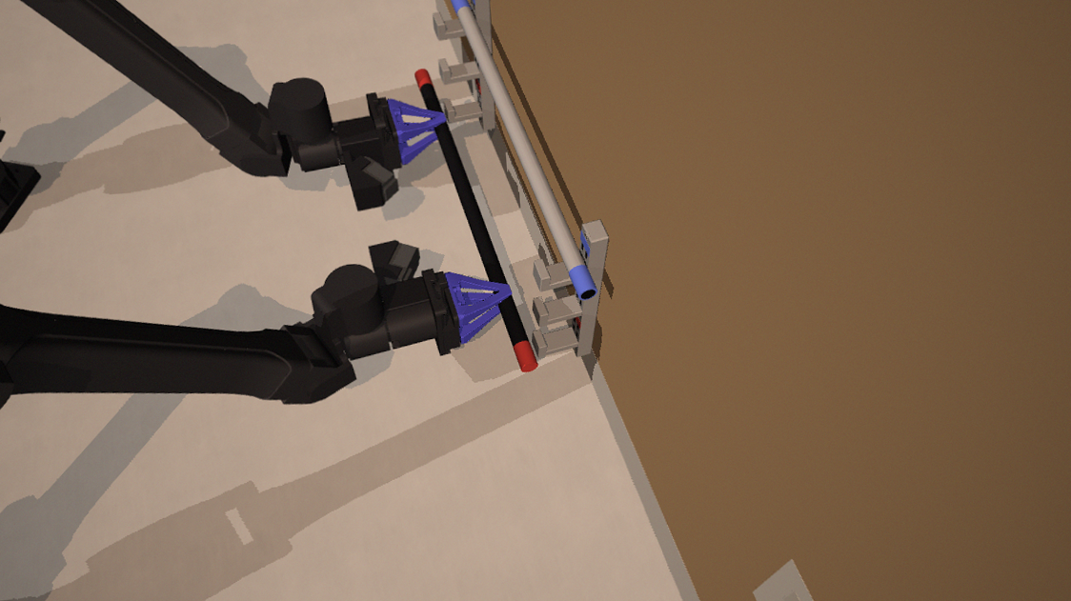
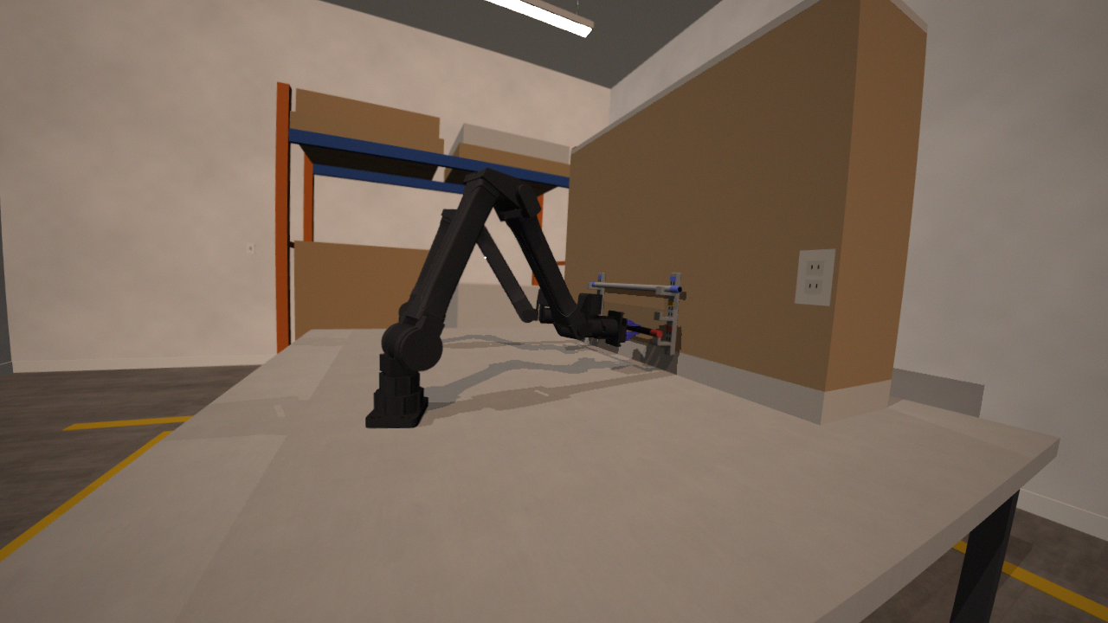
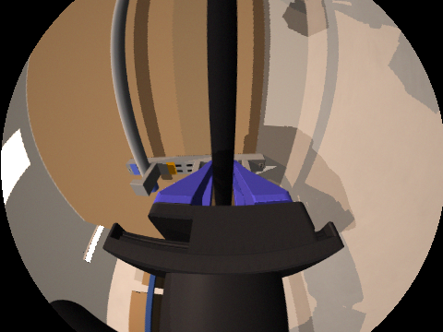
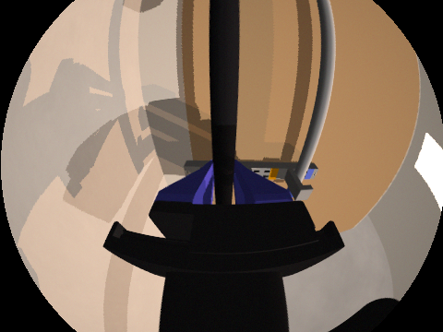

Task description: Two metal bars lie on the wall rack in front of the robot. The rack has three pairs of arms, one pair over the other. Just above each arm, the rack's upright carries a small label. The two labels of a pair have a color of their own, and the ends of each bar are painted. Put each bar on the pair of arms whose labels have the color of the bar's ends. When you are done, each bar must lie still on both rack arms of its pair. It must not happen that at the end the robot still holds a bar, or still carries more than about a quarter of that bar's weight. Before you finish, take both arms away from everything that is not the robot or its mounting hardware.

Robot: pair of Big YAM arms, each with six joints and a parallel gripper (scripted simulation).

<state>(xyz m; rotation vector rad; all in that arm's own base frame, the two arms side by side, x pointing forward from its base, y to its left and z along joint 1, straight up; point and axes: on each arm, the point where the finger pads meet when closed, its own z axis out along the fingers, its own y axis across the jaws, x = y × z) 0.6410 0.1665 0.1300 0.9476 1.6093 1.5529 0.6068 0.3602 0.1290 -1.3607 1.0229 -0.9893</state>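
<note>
Hiding red labels, black bar (image 1: 471, 205) (image 2: 641, 330) (image 3: 222, 83) (image 4: 224, 83), lower rack arms perhaps obscured

Pale mottled walls, ceiling strip light (image 2: 546, 15), orange-and-blue shelving (image 2: 282, 216) with brown boxes (image 2: 363, 116), dark floor (image 2: 155, 394) bearing yellow lines, outlet (image 2: 814, 277) (image 1: 789, 600) on brown partition (image 2: 712, 193) (image 1: 859, 230).

High top and distant exterior views share both arms; close wrist views face along the black bar (image 1: 472, 205) (image 2: 641, 330) (image 3: 221, 92) (image 4: 224, 92).

The table (image 1: 385, 516) (image 2: 542, 496) looks like smooth matt stone or laminate, pale and faintly mottled up to its edges. The light bar (image 1: 519, 133) (image 2: 634, 286) (image 3: 121, 83) (image 4: 326, 83) has a soft metallic sheen; the black bar (image 1: 470, 200) (image 3: 222, 83) (image 4: 224, 83) looks smooth and dull. The grippers' blue fingers (image 1: 470, 288) resemble matt plastic.
</note>
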